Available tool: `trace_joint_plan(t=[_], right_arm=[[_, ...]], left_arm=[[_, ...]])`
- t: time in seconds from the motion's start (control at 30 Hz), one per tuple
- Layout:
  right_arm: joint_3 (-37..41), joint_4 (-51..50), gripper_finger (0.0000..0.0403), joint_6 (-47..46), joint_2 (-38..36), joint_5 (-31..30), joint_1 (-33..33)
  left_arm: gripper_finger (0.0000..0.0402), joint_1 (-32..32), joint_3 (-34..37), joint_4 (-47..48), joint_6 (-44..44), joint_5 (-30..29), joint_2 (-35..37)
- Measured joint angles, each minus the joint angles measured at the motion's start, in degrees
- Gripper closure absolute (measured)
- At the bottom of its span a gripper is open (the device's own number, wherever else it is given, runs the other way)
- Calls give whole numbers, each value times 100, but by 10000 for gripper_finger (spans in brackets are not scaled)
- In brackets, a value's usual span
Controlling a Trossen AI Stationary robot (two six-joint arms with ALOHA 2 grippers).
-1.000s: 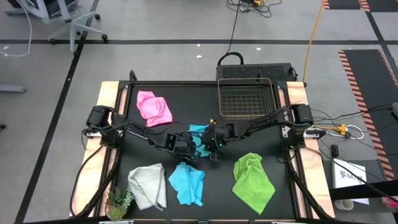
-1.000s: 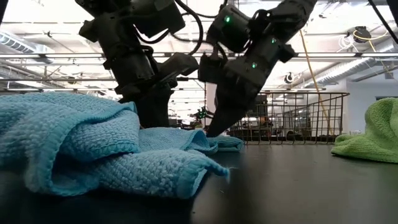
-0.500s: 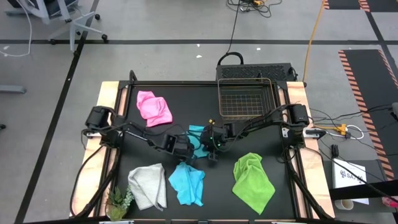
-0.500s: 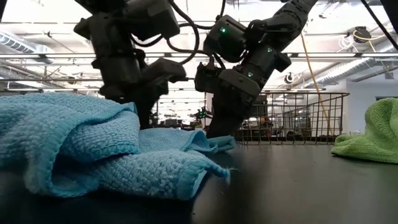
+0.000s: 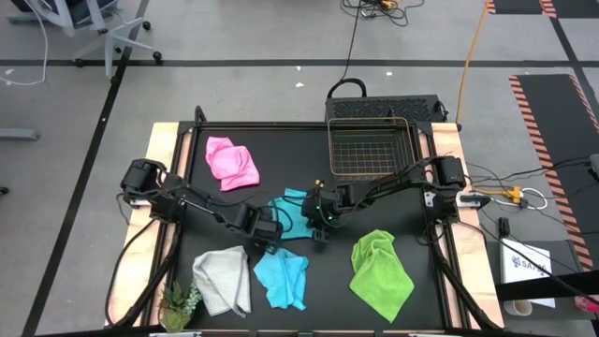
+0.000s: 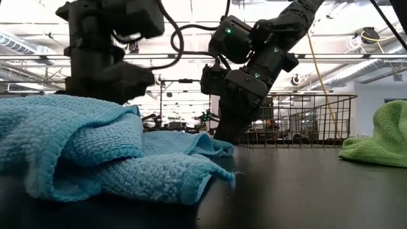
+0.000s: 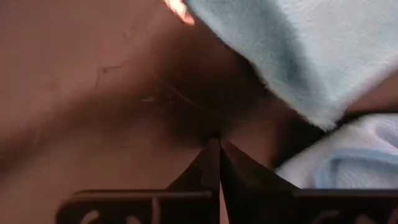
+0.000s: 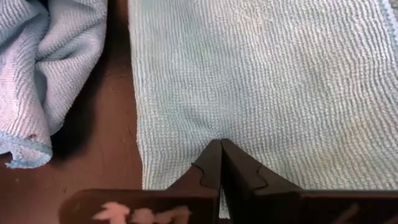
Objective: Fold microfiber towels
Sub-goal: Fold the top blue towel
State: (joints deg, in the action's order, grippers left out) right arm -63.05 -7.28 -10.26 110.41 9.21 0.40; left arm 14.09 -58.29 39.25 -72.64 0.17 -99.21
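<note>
At mid-surface the blue towel (image 5: pixel 295 213) is pressed flat by the right fingers (image 5: pixel 319 225), closed and empty, near its right edge. The left fingers (image 5: pixel 273 227) (also closed, empty) sit just off its left edge.

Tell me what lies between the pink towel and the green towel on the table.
In the high view, the spread blue towel lies between the pink towel and the green towel, with both tools over it.
</note>
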Motion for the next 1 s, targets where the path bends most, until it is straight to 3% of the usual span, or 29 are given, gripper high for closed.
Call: trace_joint_plan(t=[0.17, 0.37, 0.5, 0.8, 1.0], right_arm=[[0, -94, 403, 1, 4, -10, 0], [22, -168, 403, 0, -168, -32, 0], [45, -237, 403, 0, -488, -91, -12], [26, -196, 403, -33, -926, -32, -11], [22, -525, 376, -98, -1057, -26, 4]], left_arm=[[396, 13, -10, 835, -145, -238, 412], [395, -34, -20, 638, -301, -890, 684], [387, -195, -21, 423, -278, -950, 658], [380, -943, -23, -293, 854, -1255, 637], [322, -1396, -23, -747, 1667, -862, 637]])
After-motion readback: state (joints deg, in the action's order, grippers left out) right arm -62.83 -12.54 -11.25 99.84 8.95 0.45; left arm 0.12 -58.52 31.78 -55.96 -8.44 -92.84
